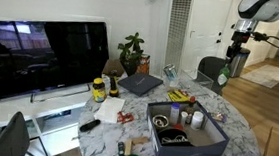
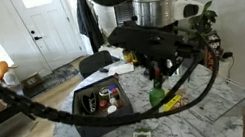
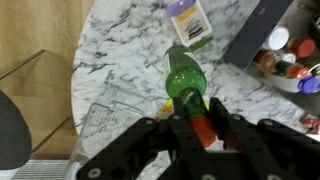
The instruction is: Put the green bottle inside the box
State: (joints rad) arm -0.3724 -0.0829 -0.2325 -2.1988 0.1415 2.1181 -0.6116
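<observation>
My gripper is shut on the narrow neck of the green bottle, just below its red cap. The bottle hangs base-down above the marble table. The dark grey box lies to the upper right in the wrist view, with the bottle outside its wall. In an exterior view the gripper holds the bottle to the right of the box. In an exterior view the box sits at the table's front and my arm is beyond its far right.
The box holds several small jars and items. A green-and-purple packet and a clear plastic bin lie on the table. A dark laptop-like slab, a yellow-lidded jar, a plant and a TV stand further off.
</observation>
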